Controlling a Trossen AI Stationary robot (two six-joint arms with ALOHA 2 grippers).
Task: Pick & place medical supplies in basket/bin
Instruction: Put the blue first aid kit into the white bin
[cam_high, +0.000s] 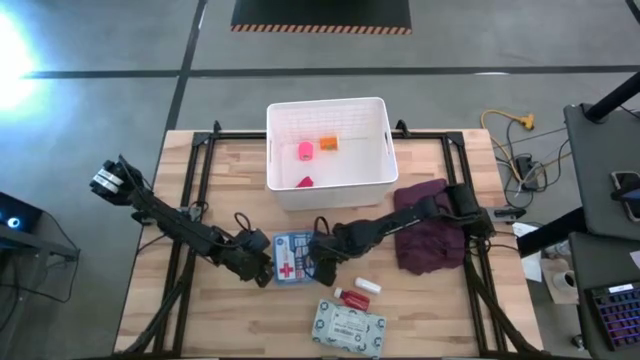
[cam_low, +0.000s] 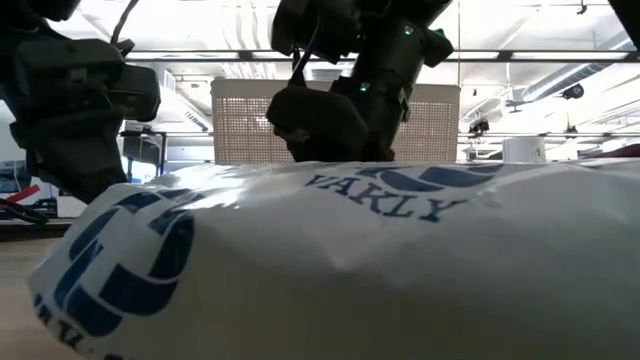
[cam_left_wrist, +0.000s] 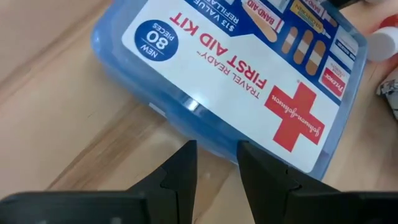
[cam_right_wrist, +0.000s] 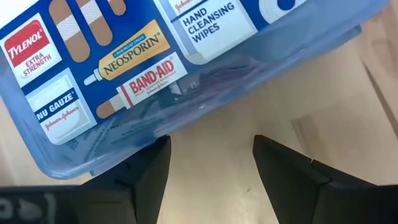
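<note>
The blue-white first aid pouch with a red cross (cam_high: 291, 257) lies flat on the table in front of the white lattice bin (cam_high: 375, 175). My left gripper (cam_left_wrist: 216, 148) is open a little at the pouch's left edge (cam_left_wrist: 186, 121). My right gripper (cam_right_wrist: 211, 142) is about half open at its right edge (cam_right_wrist: 186, 118). A pink roll (cam_high: 305, 150), an orange piece (cam_high: 328, 143) and a red piece (cam_high: 305, 182) lie in the bin. The pale green wipes pack (cam_high: 348, 327), the red-white tube (cam_high: 351, 297) and the white bottle (cam_high: 367, 287) lie near the table's near edge. My left gripper has its fingertips (cam_left_wrist: 188, 149) right at the pouch's left side wall, coming steeply down from the table's left; I cannot tell whether they touch it. My right gripper has one fingertip (cam_right_wrist: 163, 146) at the pouch's right edge, coming from the table's right; touch cannot be told.
The maroon cloth (cam_high: 432, 235) lies under my right arm at the table's right. In the low view the wipes pack (cam_low: 350, 250) fills the foreground and hides the pouch. Bare wood shows on the table's left and near-left parts.
</note>
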